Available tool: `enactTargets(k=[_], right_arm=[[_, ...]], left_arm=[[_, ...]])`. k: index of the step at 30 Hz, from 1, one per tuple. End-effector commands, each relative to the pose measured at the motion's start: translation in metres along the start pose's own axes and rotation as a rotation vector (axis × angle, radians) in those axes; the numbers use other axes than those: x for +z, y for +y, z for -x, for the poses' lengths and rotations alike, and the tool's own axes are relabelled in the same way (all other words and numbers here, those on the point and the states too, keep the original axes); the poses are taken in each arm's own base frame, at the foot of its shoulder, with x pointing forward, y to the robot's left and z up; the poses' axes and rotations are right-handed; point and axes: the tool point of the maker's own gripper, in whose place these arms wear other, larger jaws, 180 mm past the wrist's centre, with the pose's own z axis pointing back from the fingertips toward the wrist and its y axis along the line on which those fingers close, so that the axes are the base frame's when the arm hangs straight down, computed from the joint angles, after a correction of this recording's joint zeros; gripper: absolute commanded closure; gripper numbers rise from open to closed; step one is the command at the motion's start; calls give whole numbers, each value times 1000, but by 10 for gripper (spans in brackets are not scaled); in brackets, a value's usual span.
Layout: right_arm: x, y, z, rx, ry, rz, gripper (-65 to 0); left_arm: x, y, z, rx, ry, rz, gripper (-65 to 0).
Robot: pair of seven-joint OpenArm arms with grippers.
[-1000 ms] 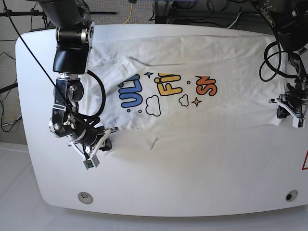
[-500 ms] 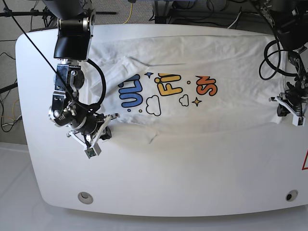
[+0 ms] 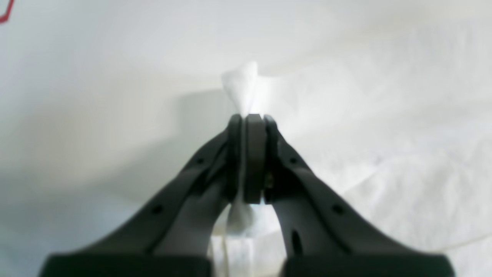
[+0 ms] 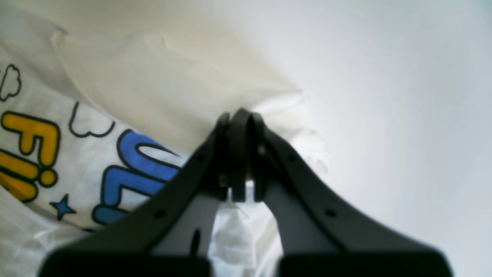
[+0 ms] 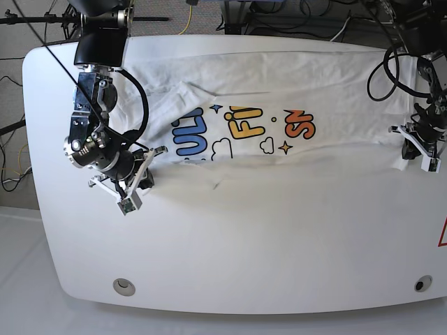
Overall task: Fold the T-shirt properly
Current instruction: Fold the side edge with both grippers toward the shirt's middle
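Observation:
The white T-shirt lies spread across the table, its blue, yellow and orange lettering facing up. Its near edge is lifted and doubled back towards the print. On the base view's left, my right gripper is shut on the shirt's near corner. The right wrist view shows the jaws closed on a pinch of fabric next to the blue letters. On the base view's right, my left gripper is shut on the other near corner. A white tuft pokes out past its closed tips.
The white table has rounded corners, with a round fitting at the front left and another at the front right. A red mark sits at the right edge. Cables and stands crowd the floor behind the table.
Both grippers have moved towards the far side of the table, pulling the shirt's near edge up with them. The fold line now sits just below the lettering.

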Motion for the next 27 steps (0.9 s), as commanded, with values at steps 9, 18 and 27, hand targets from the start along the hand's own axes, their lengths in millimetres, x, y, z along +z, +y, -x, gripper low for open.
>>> enactTargets(k=[9, 18, 27], right_arm=[[12, -11, -3, -37, -52, 37, 0], [11, -2, 18, -17, -3, 20, 0], [13, 5, 34, -37, 20, 9, -2]], left_arm=[[13, 8, 1, -18, -8, -10, -3], [24, 3, 19, -46, 23, 2, -2], [40, 4, 30, -92, 49, -13, -1]])
